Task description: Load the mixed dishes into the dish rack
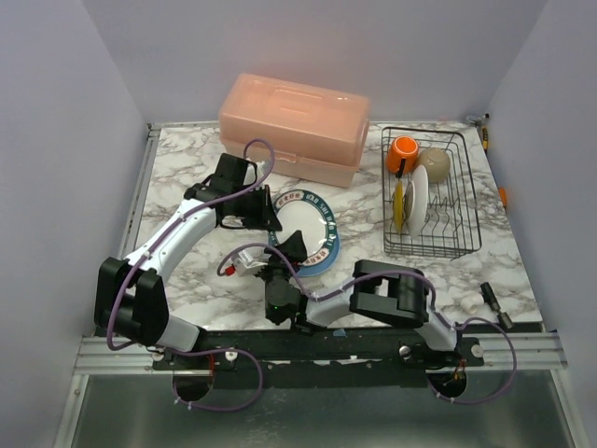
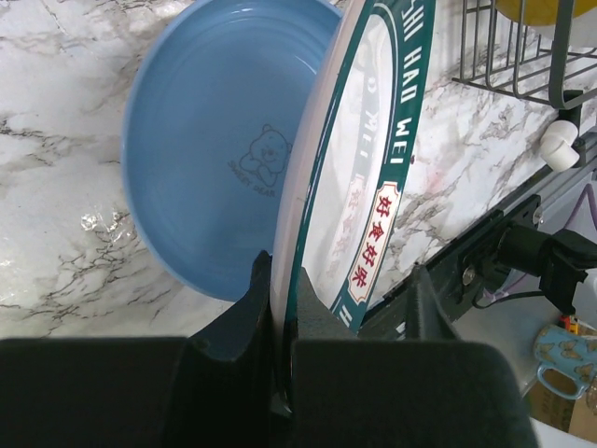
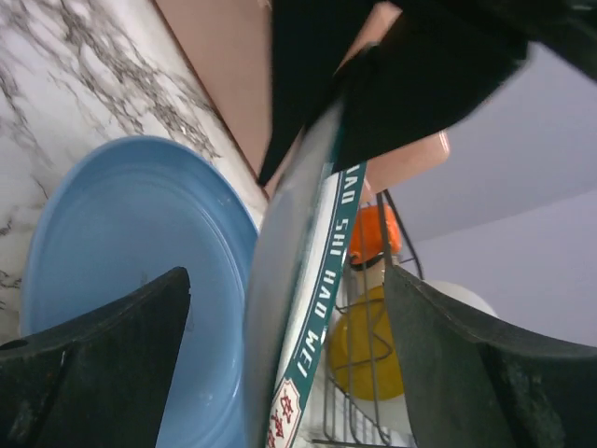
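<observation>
Top, rack: we see the dish rack (image 1: pixel 472 191) at the bench's (image 1: pixel 177 154) right rear, holding the orange mug (image 1: pixel 403 149), cream bowl (image 1: pixel 435 164), yellow plate (image 1: pixel 399 207) and white plate (image 1: pixel 421 191).
Left wrist, grip: our left fingers (image 2: pixel 233 327) pinch the green-lettered plate (image 2: pixel 364 159) by its rim, on edge over the blue plate (image 2: pixel 215 140), which lies flat on the bench.
Right wrist, grip: our right fingers (image 3: pixel 103 364) stand spread, one on either side of that plate's rim.

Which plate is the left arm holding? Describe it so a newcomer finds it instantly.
Just left of the dish rack, the left gripper pinches a white plate, tilted above the blue plate. Only it has a green lettered rim.
</observation>
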Controlling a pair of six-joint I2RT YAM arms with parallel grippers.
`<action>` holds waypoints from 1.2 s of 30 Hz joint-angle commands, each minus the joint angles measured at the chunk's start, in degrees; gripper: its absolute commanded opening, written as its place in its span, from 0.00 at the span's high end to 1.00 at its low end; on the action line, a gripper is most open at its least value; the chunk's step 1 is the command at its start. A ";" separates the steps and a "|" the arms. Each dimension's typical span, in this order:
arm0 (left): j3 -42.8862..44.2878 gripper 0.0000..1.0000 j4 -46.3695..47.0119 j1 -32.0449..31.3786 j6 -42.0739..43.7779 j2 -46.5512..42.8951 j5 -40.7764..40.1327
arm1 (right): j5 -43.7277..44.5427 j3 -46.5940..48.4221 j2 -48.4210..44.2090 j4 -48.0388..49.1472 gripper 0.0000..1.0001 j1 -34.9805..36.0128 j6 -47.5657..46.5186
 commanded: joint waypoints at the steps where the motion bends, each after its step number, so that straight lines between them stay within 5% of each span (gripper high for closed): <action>1: 0.02 1.00 2.48 -0.06 -0.98 -2.39 3.48 | 5.57 3.86 7.41 40.64 0.12 -0.29 -30.25; 4: -0.17 1.00 2.40 -0.01 -0.90 -2.73 3.32 | 5.89 4.09 7.93 40.63 0.14 -0.36 -29.13; 8: -0.37 1.00 2.63 0.07 -0.81 -3.18 3.22 | 6.84 3.13 5.97 40.47 0.39 -0.37 -26.08; 12: -0.76 1.00 3.39 0.03 -1.07 -3.09 5.42 | 7.66 2.47 6.11 40.56 0.53 -1.28 -24.92; 18: -1.03 1.00 3.71 0.04 -0.98 -3.05 6.35 | 9.55 1.26 3.27 38.09 0.99 -1.65 -19.89; 29: -1.55 1.00 4.67 0.03 -1.59 -3.00 7.60 | 12.26 -0.38 -2.91 40.57 0.99 -1.09 -11.89; 31: -1.65 1.00 4.69 0.04 -1.69 -3.09 6.46 | 12.15 0.23 -2.89 40.63 0.74 -1.09 -12.66; 33: -1.48 1.00 4.25 0.04 -1.75 -3.17 5.03 | 12.89 0.85 -3.25 40.63 0.31 -1.07 -12.54; 34: -1.56 1.00 4.37 0.04 -1.98 -3.31 4.51 | 13.57 0.73 -3.89 40.63 0.01 -1.06 -11.66; 36: -1.86 1.00 4.86 0.28 -2.37 -3.81 3.95 | 15.43 0.44 -5.11 40.59 0.00 -1.20 -8.92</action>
